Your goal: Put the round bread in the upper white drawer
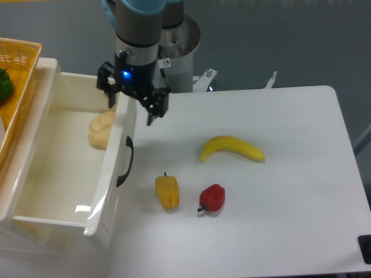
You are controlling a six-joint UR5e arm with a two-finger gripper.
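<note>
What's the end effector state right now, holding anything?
End effector: open, holding nothing, straddling the front wall of the upper white drawer. The round bread lies inside the drawer.

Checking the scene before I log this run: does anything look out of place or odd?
Nothing stands out. The round bread lies inside the upper white drawer, the open gripper holds nothing, and the fruit on the table looks undisturbed.
</note>
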